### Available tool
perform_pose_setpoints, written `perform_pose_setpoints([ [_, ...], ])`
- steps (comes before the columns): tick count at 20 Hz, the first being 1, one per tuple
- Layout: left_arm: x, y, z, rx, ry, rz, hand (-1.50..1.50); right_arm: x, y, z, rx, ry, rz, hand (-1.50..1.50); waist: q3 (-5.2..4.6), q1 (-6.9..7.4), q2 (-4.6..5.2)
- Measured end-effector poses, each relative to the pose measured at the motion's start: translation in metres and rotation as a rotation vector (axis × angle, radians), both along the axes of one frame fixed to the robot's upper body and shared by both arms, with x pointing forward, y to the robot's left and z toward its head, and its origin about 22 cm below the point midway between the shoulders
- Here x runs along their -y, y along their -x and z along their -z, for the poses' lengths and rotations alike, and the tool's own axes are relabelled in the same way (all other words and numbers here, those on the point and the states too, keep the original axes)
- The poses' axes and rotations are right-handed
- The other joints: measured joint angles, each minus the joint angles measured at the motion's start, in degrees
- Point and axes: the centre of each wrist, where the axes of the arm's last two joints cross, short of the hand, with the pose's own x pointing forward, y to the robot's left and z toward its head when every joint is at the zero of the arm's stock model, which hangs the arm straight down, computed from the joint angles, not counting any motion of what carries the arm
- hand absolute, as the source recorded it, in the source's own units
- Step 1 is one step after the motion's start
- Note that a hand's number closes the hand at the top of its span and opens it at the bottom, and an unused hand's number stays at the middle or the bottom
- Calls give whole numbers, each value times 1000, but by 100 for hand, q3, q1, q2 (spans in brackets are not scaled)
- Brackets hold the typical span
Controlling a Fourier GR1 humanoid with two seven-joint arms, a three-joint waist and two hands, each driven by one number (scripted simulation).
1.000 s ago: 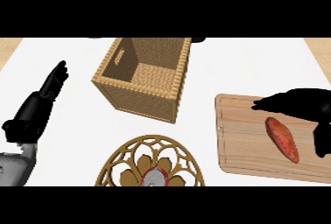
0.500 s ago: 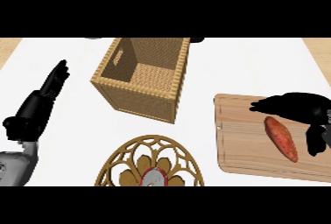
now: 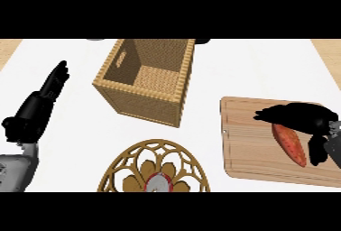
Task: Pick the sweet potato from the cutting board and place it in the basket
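Hovering over the far end of the sweet potato (image 3: 290, 143) on the cutting board (image 3: 250, 153), the right robot hand (image 3: 300, 116) is seen with fingers curled above it, though whether they are clamped on it cannot be told. If only that end is caught, the tapered root may be tipped out during the carry to the basket (image 3: 143, 97), well to the hand's left. The left robot hand (image 3: 47, 92) is rested open near the desk (image 3: 253, 67) edge.
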Motion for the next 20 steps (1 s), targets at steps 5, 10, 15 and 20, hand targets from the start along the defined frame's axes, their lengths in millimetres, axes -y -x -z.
perform_pose_setpoints([
  [5,3,0,-3,5,1,-3,0,5,1,3,5,3,9,-150,0,-1,-3],
  [10,5,0,3,3,4,4,0,16,-1,13,4,19,21,-150,1,11,1],
  [15,2,-1,3,6,4,9,0,16,-4,32,-10,23,27,-150,-2,14,-1],
  [20,13,2,3,5,-3,5,0,19,-5,34,-8,26,31,150,-9,11,-16],
])
